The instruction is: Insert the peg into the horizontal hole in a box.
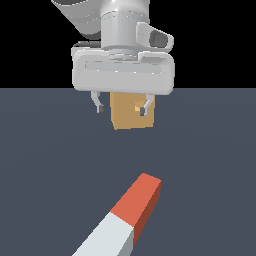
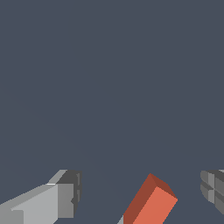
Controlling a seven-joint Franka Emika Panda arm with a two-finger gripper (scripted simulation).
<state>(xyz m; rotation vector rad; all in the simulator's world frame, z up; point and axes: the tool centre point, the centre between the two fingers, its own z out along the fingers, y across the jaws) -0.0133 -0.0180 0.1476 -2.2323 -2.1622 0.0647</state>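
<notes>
The peg (image 1: 129, 216) lies flat on the dark floor near the camera in the exterior view, its red-orange half pointing away and its white half nearest. The tan box (image 1: 132, 111) stands farther back, partly behind my hand. Its small hole (image 1: 138, 107) shows beside one fingertip. My gripper (image 1: 122, 108) hangs open and empty above the floor, between the peg and the box. In the wrist view the peg's red end (image 2: 151, 203) shows between my spread fingers (image 2: 65, 197), apart from both.
A flat dark grey floor (image 1: 55, 165) spreads all around the peg and the box. No other objects show in either view.
</notes>
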